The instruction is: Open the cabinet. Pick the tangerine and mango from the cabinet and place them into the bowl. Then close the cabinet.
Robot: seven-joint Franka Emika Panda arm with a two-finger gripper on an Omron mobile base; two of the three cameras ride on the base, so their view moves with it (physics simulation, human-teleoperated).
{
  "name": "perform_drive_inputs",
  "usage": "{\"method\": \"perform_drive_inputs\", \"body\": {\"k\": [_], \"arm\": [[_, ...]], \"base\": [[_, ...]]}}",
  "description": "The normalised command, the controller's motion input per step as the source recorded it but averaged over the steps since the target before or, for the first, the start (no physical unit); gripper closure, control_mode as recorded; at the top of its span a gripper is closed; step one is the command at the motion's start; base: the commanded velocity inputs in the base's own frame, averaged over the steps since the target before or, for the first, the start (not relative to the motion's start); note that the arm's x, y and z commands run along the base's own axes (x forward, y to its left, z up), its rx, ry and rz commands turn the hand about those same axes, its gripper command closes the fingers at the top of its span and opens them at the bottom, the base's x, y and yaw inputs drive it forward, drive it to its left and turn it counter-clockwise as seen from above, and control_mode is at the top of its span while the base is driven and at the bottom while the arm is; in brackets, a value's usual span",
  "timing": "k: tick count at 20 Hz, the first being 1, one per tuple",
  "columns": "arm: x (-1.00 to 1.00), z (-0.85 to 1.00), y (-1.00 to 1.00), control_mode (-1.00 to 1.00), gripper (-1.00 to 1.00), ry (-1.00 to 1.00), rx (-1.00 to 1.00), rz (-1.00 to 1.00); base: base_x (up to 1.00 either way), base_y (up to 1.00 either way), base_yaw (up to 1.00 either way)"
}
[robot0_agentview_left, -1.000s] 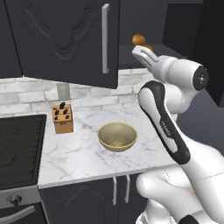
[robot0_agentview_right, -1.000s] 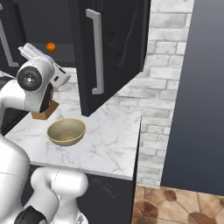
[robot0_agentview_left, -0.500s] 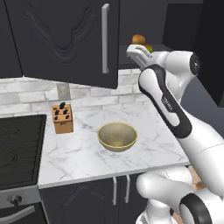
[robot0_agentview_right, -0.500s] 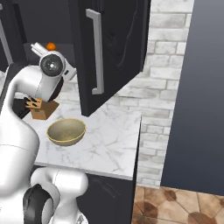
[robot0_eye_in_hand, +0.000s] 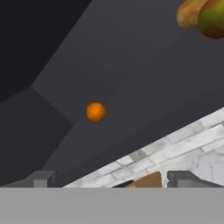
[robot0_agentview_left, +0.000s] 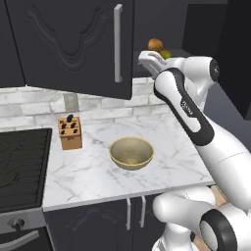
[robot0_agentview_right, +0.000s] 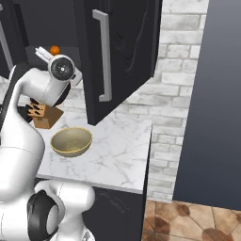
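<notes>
Two carved doors of the dark cabinet (robot0_agentview_left: 73,44) stand swung open over the marble bench (robot0_agentview_left: 98,171), each with a long silver bar handle (robot0_agentview_right: 104,56). Inside, on the cabinet's shelf, the tangerine (robot0_eye_in_hand: 96,111) lies well back near the rear corner, apart from the other fruit; in the right base view it shows as a small orange spot just above the robot's wrist. Nearer the shelf's front, the mango (robot0_eye_in_hand: 213,18) rests touching a duller brownish-orange fruit (robot0_eye_in_hand: 189,13), the pair also visible in the left base view just beyond the tool (robot0_agentview_left: 153,60). The tool is raised to shelf level at the cabinet opening, its fingertips (robot0_eye_in_hand: 40,178) set wide apart with nothing between them. Below, the tan-gold bowl (robot0_agentview_left: 131,153) sits on the bench near its middle, holding no fruit. A wooden knife block (robot0_agentview_left: 70,132) stands to the bowl's left, against the brick wall and beside the dark stovetop (robot0_agentview_left: 22,162).
</notes>
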Motion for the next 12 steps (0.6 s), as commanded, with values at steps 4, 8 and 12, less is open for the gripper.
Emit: {"method": "perform_drive_inputs", "body": {"k": [4,8,12], "arm": [[0.31,-0.13,0.33,-1.00,-1.00,0.00,0.00,0.07],[0.47,-0.08,0.30,-1.00,-1.00,0.04,0.00,0.12],[0.49,-0.13,0.18,-1.00,-1.00,0.06,0.00,0.22]], "base": [[0.00,0.00,0.00],[0.00,0.00,0.00],[0.00,0.00,0.00]]}}
